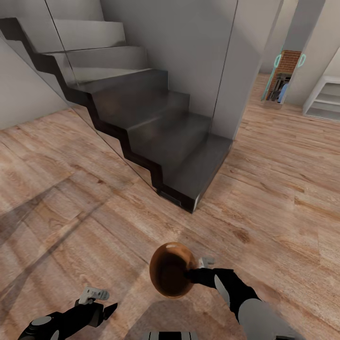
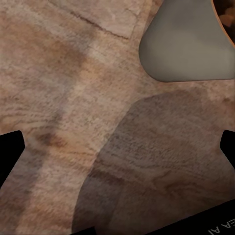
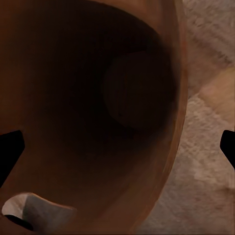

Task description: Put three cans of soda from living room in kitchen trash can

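Observation:
The trash can (image 1: pixel 170 271), a round copper-brown bin with a dark inside, hangs above the wood floor with its mouth tipped up toward the head camera. My right gripper (image 1: pixel 194 274) is open at its rim on the right. In the right wrist view the bin's dark inside (image 3: pixel 98 98) and its thin rim are very close. My left gripper (image 1: pixel 94 296) is low at the left, open and holding nothing; between its fingertips there is only floor (image 2: pixel 117 147). The soda cans are out of view.
A dark staircase (image 1: pixel 156 137) with a glass side panel rises straight ahead, its lowest step near the middle. A grey wall (image 1: pixel 226 71) stands behind it. To the right, plank floor (image 1: pixel 283 189) leads past white shelves (image 1: pixel 326 99) toward a distant brick fireplace (image 1: pixel 289 61).

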`<state>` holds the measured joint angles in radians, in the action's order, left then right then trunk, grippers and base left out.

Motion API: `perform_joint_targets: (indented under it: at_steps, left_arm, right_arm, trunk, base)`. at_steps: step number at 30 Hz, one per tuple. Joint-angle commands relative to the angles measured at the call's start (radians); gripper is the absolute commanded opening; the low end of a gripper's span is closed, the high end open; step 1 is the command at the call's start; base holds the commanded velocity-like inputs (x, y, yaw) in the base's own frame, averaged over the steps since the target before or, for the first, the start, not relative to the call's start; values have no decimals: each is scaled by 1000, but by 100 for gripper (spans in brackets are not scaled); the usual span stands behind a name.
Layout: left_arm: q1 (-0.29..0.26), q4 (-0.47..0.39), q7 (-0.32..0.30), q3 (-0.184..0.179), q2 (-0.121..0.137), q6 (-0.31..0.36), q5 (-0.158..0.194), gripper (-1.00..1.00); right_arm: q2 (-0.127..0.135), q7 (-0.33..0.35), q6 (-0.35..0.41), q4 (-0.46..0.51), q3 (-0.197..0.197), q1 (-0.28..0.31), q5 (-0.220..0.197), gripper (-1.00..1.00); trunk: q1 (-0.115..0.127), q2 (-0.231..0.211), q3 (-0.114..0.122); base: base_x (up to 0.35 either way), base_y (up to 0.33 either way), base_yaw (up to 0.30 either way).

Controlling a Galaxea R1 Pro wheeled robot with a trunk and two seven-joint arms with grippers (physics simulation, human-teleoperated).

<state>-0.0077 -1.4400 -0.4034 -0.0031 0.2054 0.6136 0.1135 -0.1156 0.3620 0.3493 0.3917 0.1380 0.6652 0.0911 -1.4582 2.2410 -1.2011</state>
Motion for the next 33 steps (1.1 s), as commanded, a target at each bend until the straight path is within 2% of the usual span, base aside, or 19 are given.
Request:
perform_joint_targets:
  at_steps: [1, 2, 6, 21, 22, 33]
  left_arm:
    - [0, 0, 0, 0, 0, 0, 0, 100]
    - [0, 0, 0, 0, 0, 0, 0, 100]
    - [0, 0, 0, 0, -1, 0, 1, 100]
    - [0, 1, 0, 0, -1, -2, 0, 100]
    - [0, 1, 0, 0, -1, -2, 0, 100]
    - [0, 1, 0, 0, -1, -2, 0, 100]
  right_arm:
    - [-5, -8, -15, -27, 0, 9, 3, 100]
    - [-11, -33, -45, -73, 1, 20, 5, 100]
    - [-12, -87, -72, -114, 2, 25, 6, 100]
    - [-2, -100, -95, -119, 2, 25, 5, 100]
    - [-2, -100, -95, -119, 3, 25, 5, -100]
    - [-2, -100, -95, -119, 3, 25, 6, -100]
  trunk:
    - [0, 0, 0]
    - [0, 0, 0]
    - [0, 0, 0]
    - [0, 0, 0]
    - [0, 0, 0]
    - [0, 0, 0]
  base:
    - [0, 0, 0]
    - [0, 0, 0]
    - [0, 0, 0]
    - [0, 0, 0]
    - [0, 0, 0]
    - [0, 0, 0]
